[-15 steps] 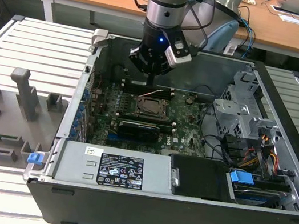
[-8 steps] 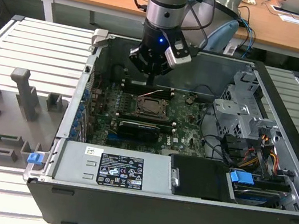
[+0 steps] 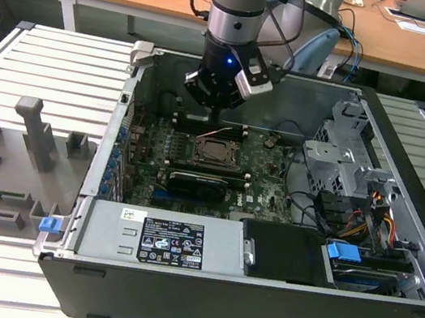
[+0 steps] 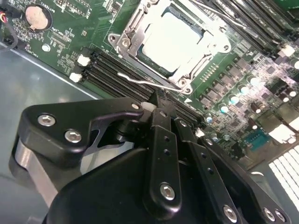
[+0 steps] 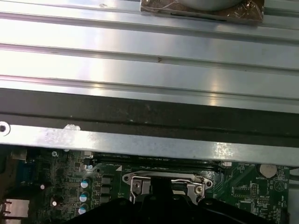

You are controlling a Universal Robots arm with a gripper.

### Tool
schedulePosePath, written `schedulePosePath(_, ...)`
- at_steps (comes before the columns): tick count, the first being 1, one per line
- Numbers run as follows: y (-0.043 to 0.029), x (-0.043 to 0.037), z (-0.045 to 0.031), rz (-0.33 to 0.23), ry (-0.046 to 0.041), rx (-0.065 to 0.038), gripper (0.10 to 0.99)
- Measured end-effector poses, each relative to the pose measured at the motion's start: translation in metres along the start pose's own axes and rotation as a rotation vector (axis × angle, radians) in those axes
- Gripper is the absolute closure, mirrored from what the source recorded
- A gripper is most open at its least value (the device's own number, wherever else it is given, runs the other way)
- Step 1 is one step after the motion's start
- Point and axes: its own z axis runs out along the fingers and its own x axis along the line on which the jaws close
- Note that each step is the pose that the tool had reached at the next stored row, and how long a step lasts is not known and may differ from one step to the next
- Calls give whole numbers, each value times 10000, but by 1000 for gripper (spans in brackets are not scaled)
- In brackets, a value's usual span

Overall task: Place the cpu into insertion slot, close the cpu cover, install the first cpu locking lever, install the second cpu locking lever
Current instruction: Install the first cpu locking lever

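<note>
In the second wrist view the cpu (image 4: 173, 39) lies in the insertion slot (image 4: 140, 58), its pale metal top showing through the window of the cpu cover (image 4: 128, 35), which lies flat over it. A thin wire locking lever (image 4: 135, 80) runs along the socket's side nearest my fingers and stands slightly off the frame. My gripper (image 4: 160, 99) hangs just beside that lever, its black fingers (image 4: 162, 135) together and holding nothing. In the exterior view the gripper (image 3: 214, 118) hovers over the board just behind the socket (image 3: 212, 152).
The open computer case (image 3: 123, 151) surrounds the green motherboard (image 3: 267, 177). Black memory slots (image 4: 110, 77) lie under the fingertips. A drive cage (image 3: 350, 150) and cables stand at the exterior view's right, a power supply (image 3: 169, 242) in front. Grey fixtures (image 3: 31, 135) sit outside the case.
</note>
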Motion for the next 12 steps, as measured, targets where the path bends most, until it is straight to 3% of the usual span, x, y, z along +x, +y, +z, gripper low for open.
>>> schedulePosePath(2, -4, -26, 44, 51, -7, -58, 980)
schedulePosePath(6, -3, -33, 123, 55, -6, -58, 980)
schedulePosePath(12, 18, -58, 152, 54, -7, -58, 980)
